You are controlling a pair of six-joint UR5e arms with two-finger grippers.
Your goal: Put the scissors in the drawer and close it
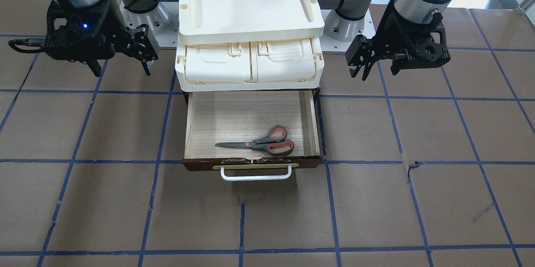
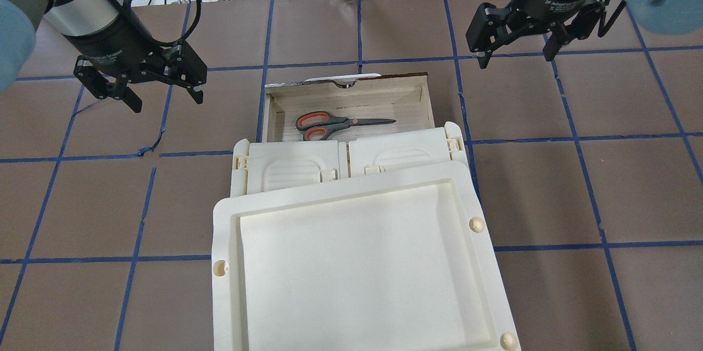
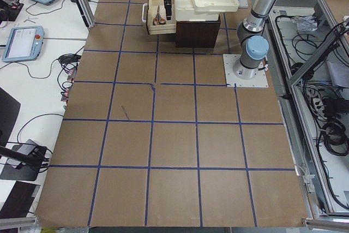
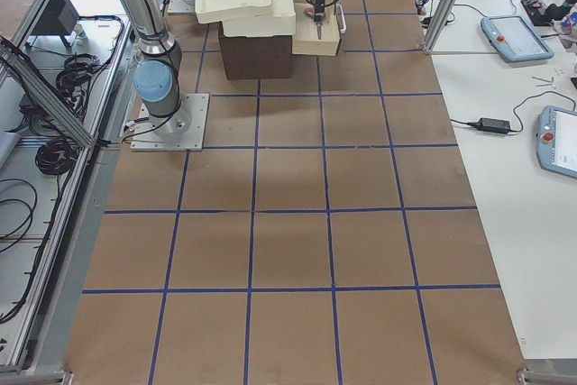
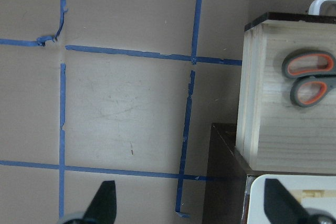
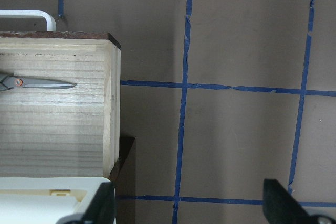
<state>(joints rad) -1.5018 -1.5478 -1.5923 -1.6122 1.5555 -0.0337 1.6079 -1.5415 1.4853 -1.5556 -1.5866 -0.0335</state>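
The scissors (image 1: 261,143) lie flat inside the open drawer (image 1: 242,112), near its front, with the orange-and-grey handles toward my left side. They also show in the overhead view (image 2: 329,123) and the left wrist view (image 5: 310,77). Only the blades and pivot show in the right wrist view. The drawer's dark front carries a white bar handle (image 1: 256,175). My left gripper (image 2: 165,101) is open and empty, hovering left of the drawer (image 2: 406,101). My right gripper (image 2: 516,57) is open and empty, hovering to the drawer's right and beyond it.
Two stacked cream plastic trays (image 2: 357,263) sit on top of the dark cabinet (image 3: 196,34) that holds the drawer. The table is covered in brown paper with a blue tape grid (image 1: 326,200).
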